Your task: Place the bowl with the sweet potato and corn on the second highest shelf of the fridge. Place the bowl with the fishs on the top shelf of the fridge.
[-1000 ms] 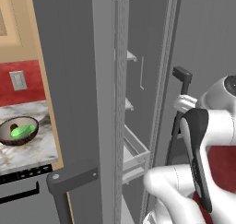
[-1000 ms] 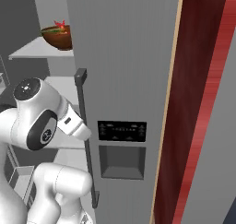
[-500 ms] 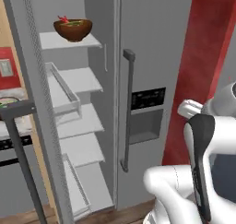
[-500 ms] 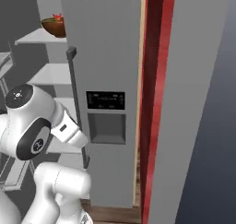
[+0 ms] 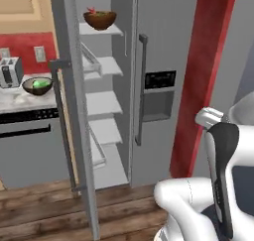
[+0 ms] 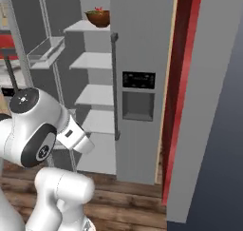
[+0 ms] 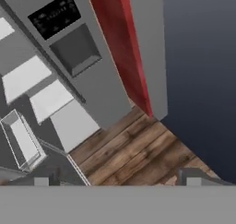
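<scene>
The bowl with the fishs (image 5: 99, 20) already stood on the top shelf (image 5: 113, 30); the bowl with the sweet potato and corn (image 5: 37, 86) waited near the surface's (image 5: 15, 103) right edge. The pincer (image 7: 117, 176) was wide, empty.

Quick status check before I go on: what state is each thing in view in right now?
fridge: left door swung open, right door shut.
bowl with the fishs: upright on the top shelf, fish inside.
bowl with the sweet potato and corn: upright on the counter beside the toaster.
gripper: fingers apart, holding nothing.
</scene>
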